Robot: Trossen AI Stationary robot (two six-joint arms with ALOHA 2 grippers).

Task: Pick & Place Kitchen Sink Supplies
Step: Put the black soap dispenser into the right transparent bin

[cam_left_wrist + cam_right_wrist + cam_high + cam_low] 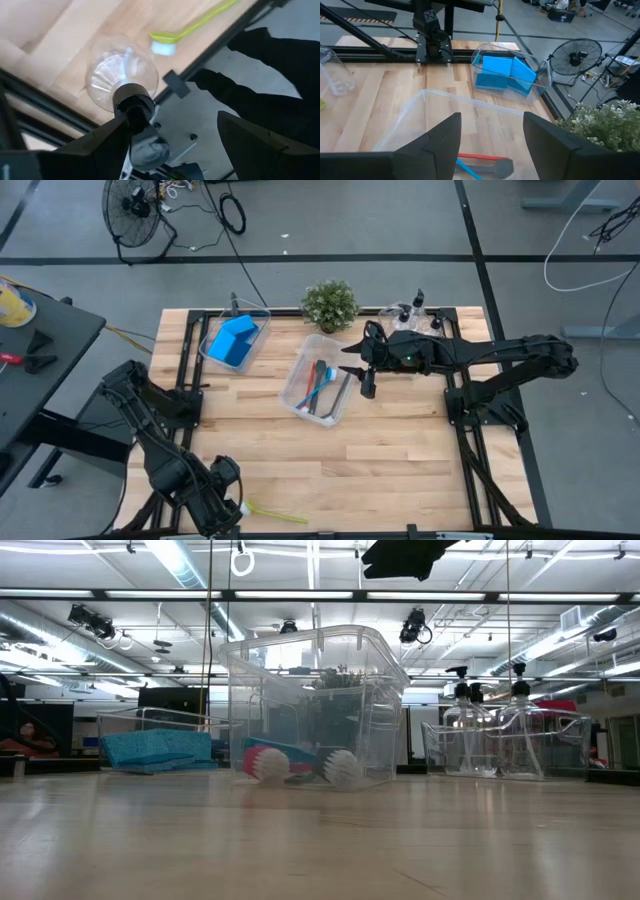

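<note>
High view: sponges (235,340) binned, brushes (322,385) binned just beside the open, empty right end effector (366,376), bottles (415,312) binned beyond it. Left wrist view: open left end effector (170,145) straddles one loose bottle (121,70), ungripped; yellow-green brush (195,22) lies near on the counter (60,45); judged mostly done, two items left.

A lab: ceiling ducts (60,625), strip lights (180,560), floor fan (135,210).

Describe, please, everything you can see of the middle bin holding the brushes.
The middle bin is a clear plastic tub with rounded corners and a flared rim, no lid, upright on the wooden table, turned at an angle to its edges. Inside lie a red brush, a blue brush and a grey brush; two white bristle heads show through its wall. The right end effector hovers open above it.
</note>
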